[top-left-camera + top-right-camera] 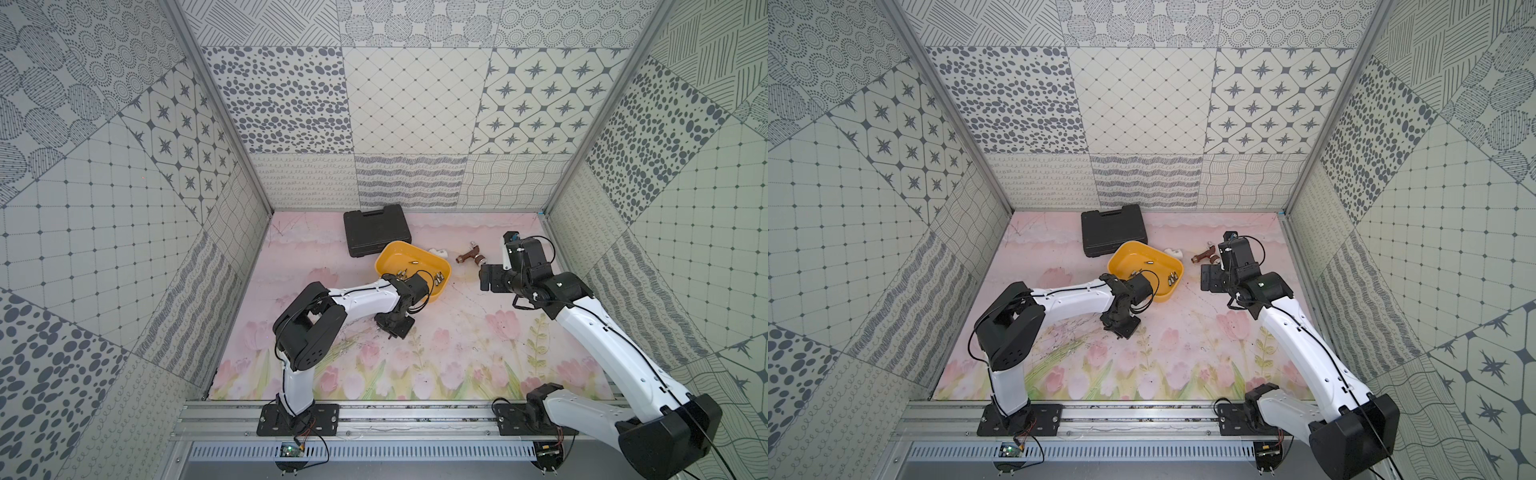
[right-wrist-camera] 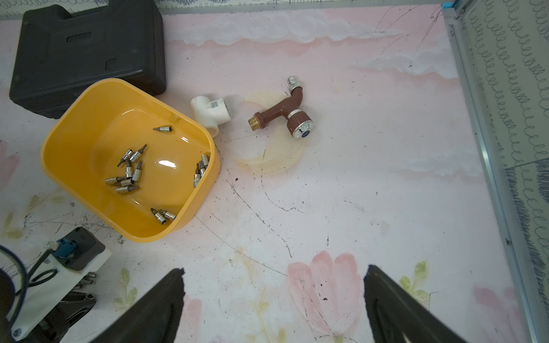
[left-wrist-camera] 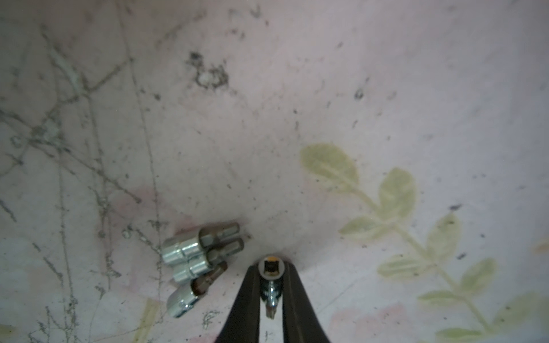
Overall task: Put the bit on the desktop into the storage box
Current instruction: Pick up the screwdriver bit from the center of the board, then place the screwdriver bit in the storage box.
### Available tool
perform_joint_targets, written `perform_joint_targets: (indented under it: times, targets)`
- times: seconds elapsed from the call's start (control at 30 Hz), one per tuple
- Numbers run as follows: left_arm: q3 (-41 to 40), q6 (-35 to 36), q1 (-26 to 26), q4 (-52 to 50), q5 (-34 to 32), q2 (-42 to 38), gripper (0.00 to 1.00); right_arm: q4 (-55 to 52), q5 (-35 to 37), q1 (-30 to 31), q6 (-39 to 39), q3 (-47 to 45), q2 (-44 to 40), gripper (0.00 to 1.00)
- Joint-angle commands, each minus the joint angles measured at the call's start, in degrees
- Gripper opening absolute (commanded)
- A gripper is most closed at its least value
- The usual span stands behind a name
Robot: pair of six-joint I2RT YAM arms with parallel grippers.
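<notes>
Nearest you, your left gripper was clenched on one bit, a small bright steel piece with a round socket end and a thin dark tip. It was held low over the mat; you could not tell whether it touched. Just beside it three more bits lay on the mat, side by side and touching, each a shiny knurled cylinder with a dull hex shank. The mat was pink with printed leaves and tulips, scuffed with black scratches.

In both top views the left gripper sat just on the near side of the box, outside it.

Farther off, your right gripper hung with its two black fingers spread wide and nothing between them.

The box was one shallow glossy yellow plastic tray with rounded corners. You had about thirteen bits in it, in four groups; overlap hid the exact count.

Just beyond it lay one white plastic tee and one brown tap with chrome ends, near each other but apart.

Farthest, one black matt moulded case lay shut, with the box's far corner over its edge
</notes>
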Motion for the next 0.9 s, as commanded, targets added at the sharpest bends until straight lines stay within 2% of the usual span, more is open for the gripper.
perform_joint_targets:
  times: [0.0, 0.43, 0.63, 0.87]
  targets:
    - [-0.27, 0.19, -0.16, 0.73, 1.94, -1.69, 0.16, 1.41, 0.36, -0.14, 0.06, 0.15, -1.13, 0.97]
    - [3.99, 2.34, 0.45, -0.71, 0.82, -5.88, 0.14, 1.44, 0.63, -0.14, 0.07, -0.07, -1.14, 0.97]
    - [10.61, 4.36, 2.22, -1.61, -0.39, -6.8, 0.14, 1.42, 0.32, -0.14, 0.07, -0.11, -0.93, 0.97]
    - [20.28, 6.76, 4.99, -3.36, -1.46, -3.7, 0.14, 1.43, 0.28, -0.14, 0.03, -0.21, -1.05, 0.96]
